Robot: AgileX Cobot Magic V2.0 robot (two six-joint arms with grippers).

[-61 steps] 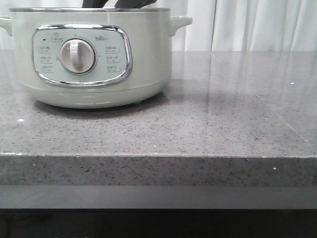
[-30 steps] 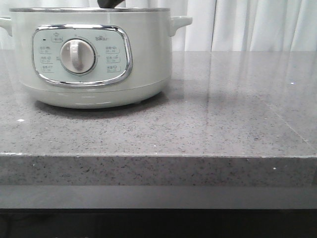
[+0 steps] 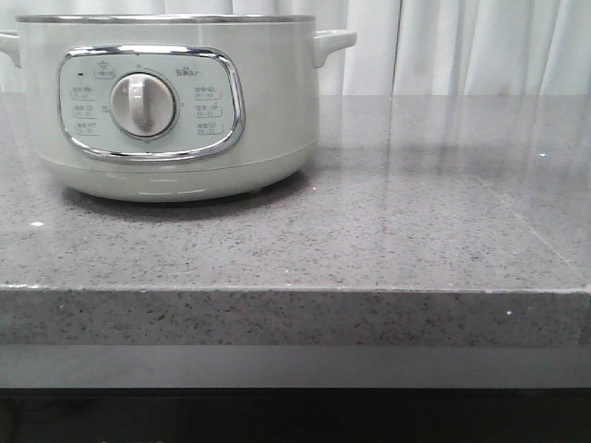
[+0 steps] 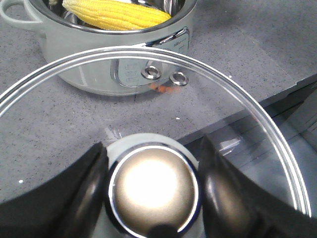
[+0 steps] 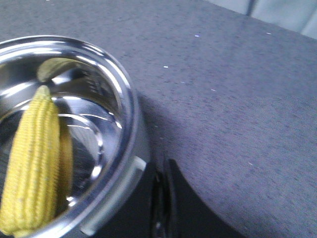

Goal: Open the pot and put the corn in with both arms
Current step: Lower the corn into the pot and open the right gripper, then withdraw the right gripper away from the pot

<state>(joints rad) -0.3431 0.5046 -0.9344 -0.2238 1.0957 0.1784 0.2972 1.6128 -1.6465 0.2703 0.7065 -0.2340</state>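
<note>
The corn [image 4: 115, 14] lies inside the open pot [image 3: 175, 111], resting on its shiny metal bottom, one end near the wall. The pot stands at the left of the grey speckled tabletop [image 3: 388, 231], its dial [image 3: 142, 104] facing front. The glass lid [image 4: 233, 124] is off the pot and held in the air, tilted, above the tabletop's front edge; the left gripper [image 4: 151, 191] has its jaws closed around the lid's round knob [image 4: 152, 187]. The right gripper [image 5: 161, 203] shows only as dark parts just outside the pot's rim; its jaws are fully closed.
</note>
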